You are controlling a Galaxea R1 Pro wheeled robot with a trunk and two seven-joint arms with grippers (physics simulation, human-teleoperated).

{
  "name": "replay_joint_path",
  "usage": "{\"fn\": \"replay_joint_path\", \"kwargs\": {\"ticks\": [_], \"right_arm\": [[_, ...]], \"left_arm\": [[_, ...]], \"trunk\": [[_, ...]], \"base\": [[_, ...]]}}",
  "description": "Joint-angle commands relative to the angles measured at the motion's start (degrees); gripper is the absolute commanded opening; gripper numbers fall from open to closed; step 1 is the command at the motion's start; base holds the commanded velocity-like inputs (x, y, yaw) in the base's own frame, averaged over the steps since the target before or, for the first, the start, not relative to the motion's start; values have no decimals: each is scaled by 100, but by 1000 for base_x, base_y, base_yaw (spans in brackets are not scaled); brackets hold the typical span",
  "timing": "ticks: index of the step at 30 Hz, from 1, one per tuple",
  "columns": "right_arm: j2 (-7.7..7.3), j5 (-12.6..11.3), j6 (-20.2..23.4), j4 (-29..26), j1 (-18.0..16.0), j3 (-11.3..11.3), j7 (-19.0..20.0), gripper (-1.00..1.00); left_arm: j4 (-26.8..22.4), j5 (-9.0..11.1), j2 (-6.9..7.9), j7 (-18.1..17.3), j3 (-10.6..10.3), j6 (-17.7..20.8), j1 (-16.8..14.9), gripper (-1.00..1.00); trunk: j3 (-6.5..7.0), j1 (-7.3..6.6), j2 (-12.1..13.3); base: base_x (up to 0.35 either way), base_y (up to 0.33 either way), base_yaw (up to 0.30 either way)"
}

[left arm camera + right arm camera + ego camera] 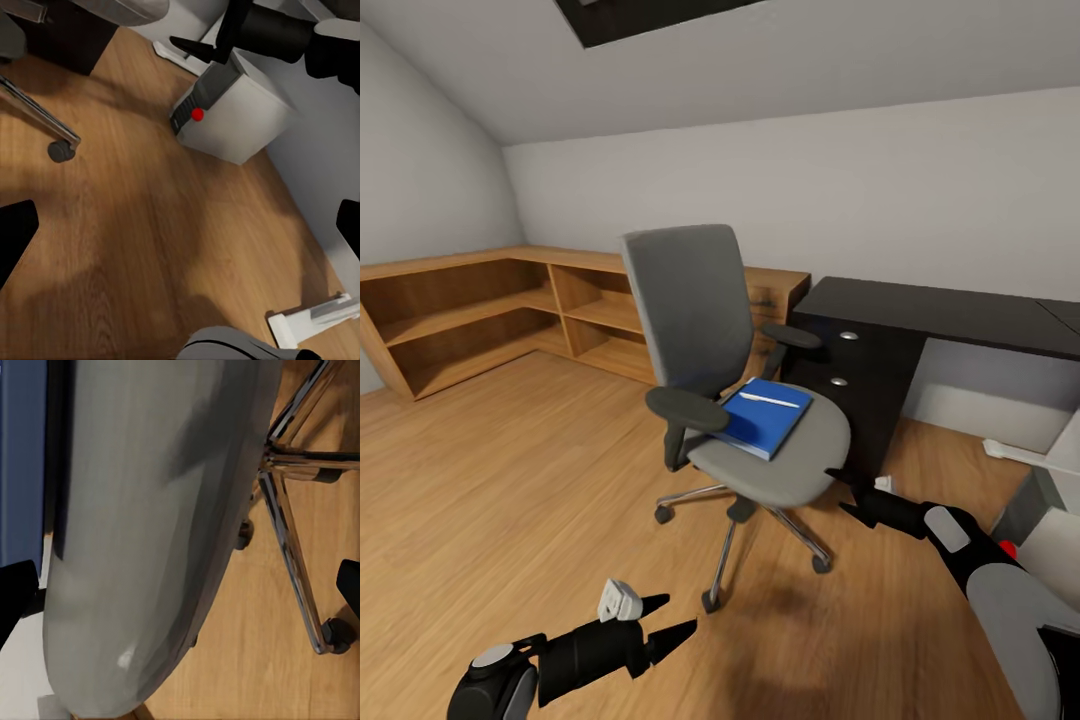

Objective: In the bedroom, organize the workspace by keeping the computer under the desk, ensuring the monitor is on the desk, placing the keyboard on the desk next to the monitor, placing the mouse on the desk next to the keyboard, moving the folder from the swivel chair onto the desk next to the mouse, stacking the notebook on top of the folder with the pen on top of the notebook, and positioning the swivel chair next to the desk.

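Observation:
The grey swivel chair (700,300) stands mid-room on the plank floor, left of the black-topped desk (960,315). A blue folder (765,420) lies on its seat with a white pen (768,400) on top. My right gripper (847,492) is open, just off the seat's right edge. In the right wrist view the grey seat (135,510) is between the fingers, with the folder (22,450) at one side. My left gripper (672,618) hangs open, low over the floor in front of the chair. The light grey computer (232,112) with its red light sits on the floor.
A low light-wood shelf cabinet (490,310) runs along the back left wall. The desk's dark drawer unit (860,390) is right behind the chair. A white desk leg (1030,455) lies low at right. The chair's star base (760,520) spreads over the floor.

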Motion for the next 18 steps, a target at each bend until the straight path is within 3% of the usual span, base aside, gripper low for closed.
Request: {"fn": "replay_joint_path", "kwargs": {"ticks": [1,9,18], "right_arm": [[3,5,37,1,-5,-36,6,100],[5,4,36,2,-4,-36,6,100],[5,3,36,2,-5,-36,7,100]], "left_arm": [[0,35,1,-3,11,44,-3,100],[0,36,-8,6,44,44,-3,100],[60,36,-5,7,49,44,-3,100]], "trunk": [[-5,0,-2],[-5,0,-2],[-5,0,-2]], "base": [[124,-1,0],[173,-18,32],[27,-4,200]]}}
